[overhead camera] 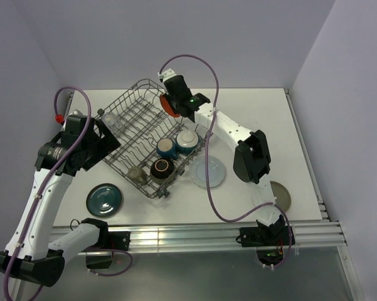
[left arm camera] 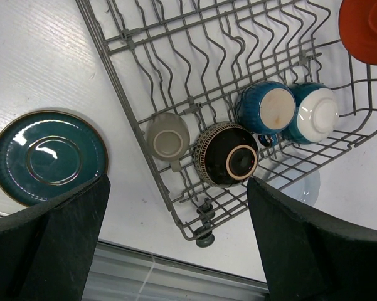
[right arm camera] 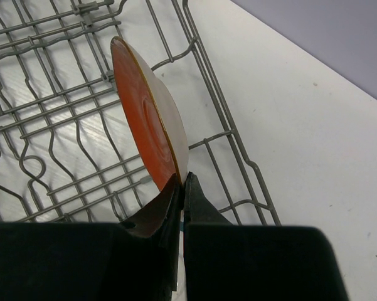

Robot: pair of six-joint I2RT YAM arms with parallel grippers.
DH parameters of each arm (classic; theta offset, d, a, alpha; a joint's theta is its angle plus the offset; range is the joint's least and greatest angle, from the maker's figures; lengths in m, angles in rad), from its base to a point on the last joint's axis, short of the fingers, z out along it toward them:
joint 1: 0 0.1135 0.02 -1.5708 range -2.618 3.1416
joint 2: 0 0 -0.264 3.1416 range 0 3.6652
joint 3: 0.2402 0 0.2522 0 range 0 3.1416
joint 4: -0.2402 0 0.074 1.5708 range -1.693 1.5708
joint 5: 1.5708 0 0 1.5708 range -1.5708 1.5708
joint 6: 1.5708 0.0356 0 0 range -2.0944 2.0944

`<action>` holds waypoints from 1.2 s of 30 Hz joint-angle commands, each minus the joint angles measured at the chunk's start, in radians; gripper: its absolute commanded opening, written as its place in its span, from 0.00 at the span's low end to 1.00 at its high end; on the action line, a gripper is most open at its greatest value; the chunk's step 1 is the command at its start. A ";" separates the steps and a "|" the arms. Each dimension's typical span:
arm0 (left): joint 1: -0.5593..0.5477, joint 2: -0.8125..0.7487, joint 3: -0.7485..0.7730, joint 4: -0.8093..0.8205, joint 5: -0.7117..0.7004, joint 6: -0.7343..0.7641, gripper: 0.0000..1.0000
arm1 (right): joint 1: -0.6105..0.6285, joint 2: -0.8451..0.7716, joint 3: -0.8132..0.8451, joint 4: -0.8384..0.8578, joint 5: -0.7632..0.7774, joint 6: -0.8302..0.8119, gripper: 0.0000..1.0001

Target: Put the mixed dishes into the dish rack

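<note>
Right end effector [right arm camera: 182, 182] is pressed together on the lower rim of a round red-orange plate [right arm camera: 147, 119], pinching it so that it stands on edge above the wires at the far end of the large grey wire dish rack [left arm camera: 121, 94]. Whether the plate's rim touches the wires cannot be told.

The left end effector [left arm camera: 177, 180] hangs above the rack's left edge with its two dark fingers [left arm camera: 63, 232] spread wide and nothing between them.

Four pieces sit in the near end of the rack. Two blue cups [left arm camera: 268, 108] are side by side with their bases turned up. A dark patterned bowl [left arm camera: 226, 153] sits just beside them, and a small grey-beige cup [left arm camera: 168, 137] is next to the bowl.

Three plates lie flat on the white tabletop [overhead camera: 257, 113]. A round teal plate [left arm camera: 49, 157] lies to the left, outside the rack. A pale blue-white plate [overhead camera: 208, 172] lies against its right side, and a beige plate [overhead camera: 281, 195] is near the right arm's base.
</note>
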 commanded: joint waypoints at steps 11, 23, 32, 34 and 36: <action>-0.005 0.005 -0.009 0.023 0.015 0.030 0.97 | 0.044 0.039 -0.023 0.088 0.059 -0.010 0.00; -0.005 0.020 -0.011 0.026 0.015 0.038 0.97 | 0.061 0.102 -0.020 0.091 0.051 0.002 0.00; -0.003 0.040 -0.009 0.033 0.024 0.044 0.98 | 0.064 0.102 -0.018 0.071 0.044 0.051 0.17; -0.003 0.045 -0.011 0.036 0.024 0.046 0.98 | 0.064 0.082 -0.018 0.071 0.045 0.078 0.49; -0.005 0.048 -0.013 0.041 0.027 0.049 0.98 | 0.064 0.068 -0.012 0.070 0.044 0.092 0.76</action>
